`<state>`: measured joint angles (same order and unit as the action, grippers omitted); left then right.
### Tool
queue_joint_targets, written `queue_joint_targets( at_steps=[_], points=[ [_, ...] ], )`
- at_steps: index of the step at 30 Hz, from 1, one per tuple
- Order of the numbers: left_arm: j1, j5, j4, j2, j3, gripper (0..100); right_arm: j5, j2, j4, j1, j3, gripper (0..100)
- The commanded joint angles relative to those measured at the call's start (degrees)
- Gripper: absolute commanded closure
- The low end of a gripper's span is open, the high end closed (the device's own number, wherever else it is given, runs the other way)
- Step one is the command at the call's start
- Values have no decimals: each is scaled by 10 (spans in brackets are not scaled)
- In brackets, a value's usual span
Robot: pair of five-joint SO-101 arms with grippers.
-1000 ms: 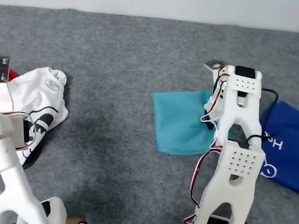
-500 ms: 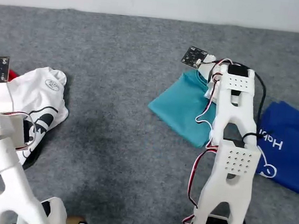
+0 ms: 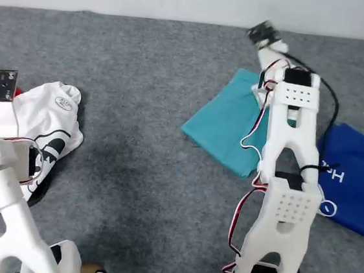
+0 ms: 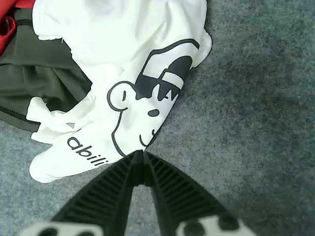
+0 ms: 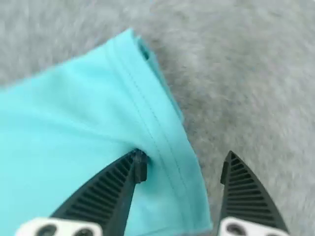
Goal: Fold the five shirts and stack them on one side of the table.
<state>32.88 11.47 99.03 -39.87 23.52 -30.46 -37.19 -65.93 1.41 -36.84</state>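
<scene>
A folded teal shirt lies flat on the grey carpet, right of centre. My right arm stretches over its far corner. My right gripper is open, one finger over the teal shirt's hemmed edge, the other over bare carpet. A white shirt with a black cartoon print lies crumpled at the left. My left gripper hangs shut well above the white shirt's near edge, holding nothing.
A blue shirt lies at the right edge beside the right arm. A dark shirt and a red one sit under the white shirt. Open carpet spans the middle and back.
The right arm has stretched toward the far edge, and the teal shirt has turned and shifted that way with it. The left arm and white shirt kept still.
</scene>
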Motion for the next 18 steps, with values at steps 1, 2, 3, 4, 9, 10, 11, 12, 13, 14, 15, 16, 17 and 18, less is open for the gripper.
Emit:
queue_joint_targets(
  at_steps=[1, 2, 3, 4, 9, 10, 11, 12, 13, 14, 15, 16, 17, 18],
  points=[
    [-2, 9, 14, -11, -5, 995, 92, 80, -52, -5, -11, 745],
    [-2, 9, 14, -11, -4, 995, 113, 87, -73, -7, -11, 745],
    [-2, 9, 14, -11, -3, 995, 134, 92, -91, -11, -11, 745],
    [-2, 9, 14, -11, -2, 995, 149, 95, -111, -15, -11, 745],
    [-2, 9, 13, -11, -2, 995, 217, 99, -170, -34, -11, 746],
    [-2, 9, 13, -11, -2, 995, 222, 98, -168, -35, -11, 746],
    [-2, 9, 13, -11, -2, 995, 222, 98, -162, -34, -11, 745],
    [-2, 10, 13, -11, -2, 995, 222, 97, -145, -32, -11, 745],
    [-2, 10, 13, -11, -2, 995, 222, 97, -128, -30, -11, 744],
    [-2, 10, 13, -11, -2, 995, 222, 96, -106, -29, -11, 744],
    [-2, 10, 13, -11, -2, 995, 222, 95, -81, -24, -9, 744],
    [-2, 10, 13, -11, -2, 995, 222, 92, -58, -21, -9, 744],
    [-2, 10, 13, -11, -2, 995, 222, 87, -38, -18, -11, 743],
    [-2, 9, 13, -11, -2, 995, 222, 81, -20, -17, -11, 743]
  ],
)
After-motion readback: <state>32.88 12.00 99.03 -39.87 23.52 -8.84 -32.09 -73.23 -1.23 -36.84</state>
